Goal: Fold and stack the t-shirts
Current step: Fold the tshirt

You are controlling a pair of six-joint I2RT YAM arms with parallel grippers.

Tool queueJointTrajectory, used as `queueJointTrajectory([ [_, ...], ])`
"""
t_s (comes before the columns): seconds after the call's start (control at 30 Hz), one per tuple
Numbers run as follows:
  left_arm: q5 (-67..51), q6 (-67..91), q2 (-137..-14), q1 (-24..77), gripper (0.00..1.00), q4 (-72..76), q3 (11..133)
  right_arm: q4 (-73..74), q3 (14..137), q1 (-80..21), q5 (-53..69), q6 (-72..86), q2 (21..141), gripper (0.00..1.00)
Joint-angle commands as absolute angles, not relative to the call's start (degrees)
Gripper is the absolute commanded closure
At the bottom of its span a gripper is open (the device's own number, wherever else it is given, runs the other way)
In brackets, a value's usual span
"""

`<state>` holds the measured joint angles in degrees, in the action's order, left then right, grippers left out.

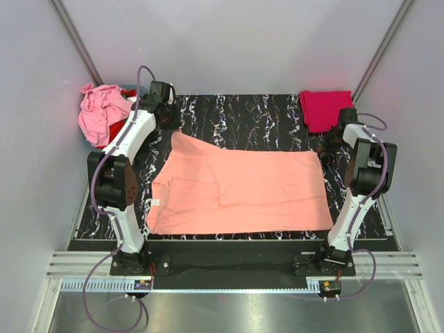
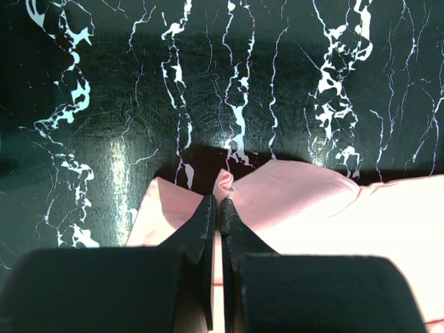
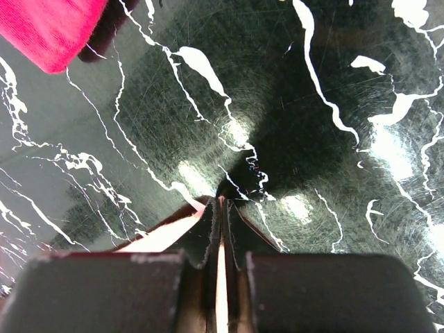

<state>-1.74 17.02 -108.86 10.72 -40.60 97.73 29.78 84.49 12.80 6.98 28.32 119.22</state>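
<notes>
A salmon-orange t-shirt (image 1: pixel 239 191) lies spread flat across the black marbled table (image 1: pixel 243 114). My left gripper (image 1: pixel 168 119) is shut on its far left corner, where the cloth (image 2: pixel 291 198) bunches up between the fingertips (image 2: pixel 207 211). My right gripper (image 1: pixel 325 147) is shut on the shirt's far right corner, and a thin strip of salmon cloth (image 3: pixel 163 236) shows between the closed fingers (image 3: pixel 211 225). A folded crimson-pink t-shirt (image 1: pixel 323 108) lies at the far right corner of the table, and its edge (image 3: pixel 48 28) shows in the right wrist view. Light pink and red t-shirts (image 1: pixel 103 113) are heaped at the far left.
The pile of pink and red shirts sits in a teal basket at the table's far left corner beside the left arm. White walls stand close on three sides. A metal rail (image 1: pixel 236 267) carries both arm bases along the near edge.
</notes>
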Motion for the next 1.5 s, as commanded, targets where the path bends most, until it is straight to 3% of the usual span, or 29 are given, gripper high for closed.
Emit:
queueJointTrajectory([
  [0.0,-2.37,17.49,-106.08,10.28,1.00,-38.41,97.65,29.62,84.29,13.01,6.42,27.60,117.78,1.00],
  [1.47,0.35,13.09,-94.05,16.26,1.00,-27.33,85.08,29.17,67.15,13.01,13.97,34.37,91.15,1.00],
])
